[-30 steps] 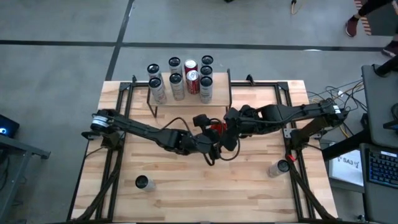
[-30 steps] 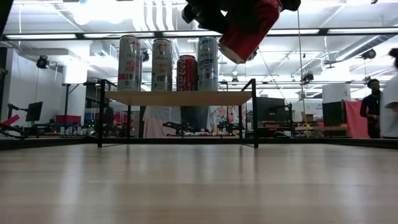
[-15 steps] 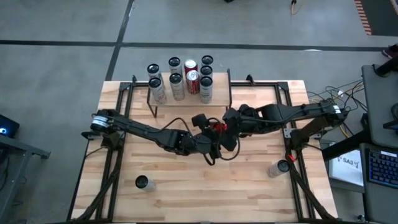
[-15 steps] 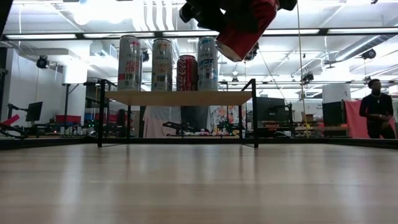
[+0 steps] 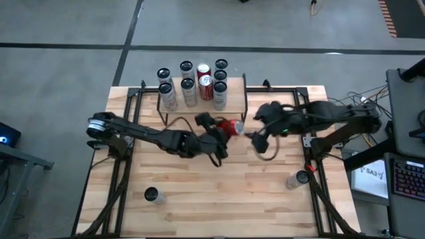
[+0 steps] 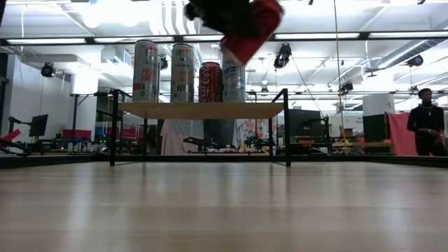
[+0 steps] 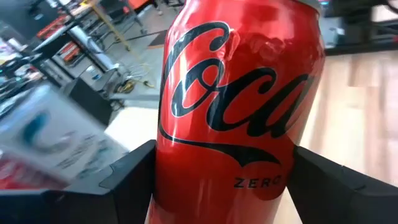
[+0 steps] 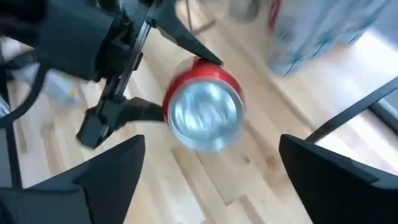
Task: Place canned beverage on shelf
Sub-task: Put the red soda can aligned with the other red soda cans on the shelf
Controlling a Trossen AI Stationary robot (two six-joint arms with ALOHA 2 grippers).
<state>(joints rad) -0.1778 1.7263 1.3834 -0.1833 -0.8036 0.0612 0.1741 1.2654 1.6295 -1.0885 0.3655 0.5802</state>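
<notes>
Right fingers (image 5: 251, 137) just let go & spread, so my left fingers (image 5: 222, 130) alone pinch the red Coke Zero can (image 5: 232, 126), nearer low wooden shelf (image 5: 238, 93).

Two dark, near-black jointed arms, the left arm (image 5: 143, 136) and the right arm (image 5: 325, 117), each with a pale silvery round joint housing at its base end and a black cable looping below its wrist. Each gripper has two flat, matte black fingers (image 8: 99, 180) with angular, wedge-shaped outlines
</notes>
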